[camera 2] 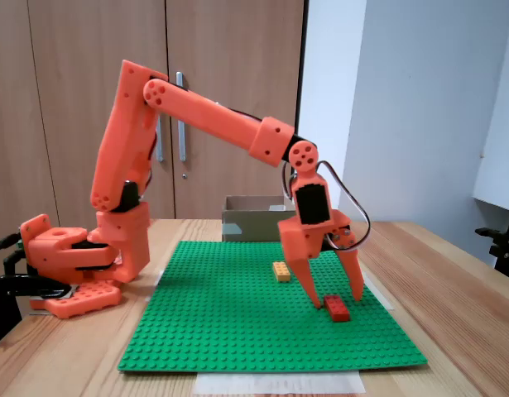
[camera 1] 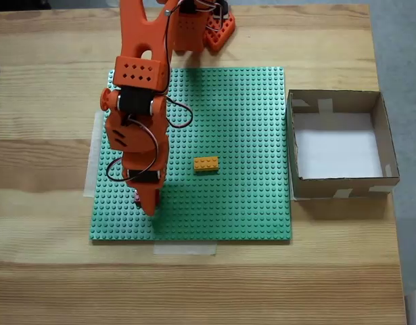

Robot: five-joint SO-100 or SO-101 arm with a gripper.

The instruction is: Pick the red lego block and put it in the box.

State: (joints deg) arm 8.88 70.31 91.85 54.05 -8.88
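The red lego block lies on the green baseplate, near its front right in the side-on fixed view. My orange gripper points straight down over it, open, with one finger on each side of the block and the tips close to the plate. From above, the arm covers almost all of the block, and the gripper sits at the plate's lower left. The box, brown cardboard with a white bottom, stands just off the plate's right edge; from the side the box shows behind the arm.
A yellow-orange brick rests near the plate's middle, between the gripper and the box; the same brick lies just behind the gripper in the side-on view. The arm's base stands on the wooden table beyond the plate.
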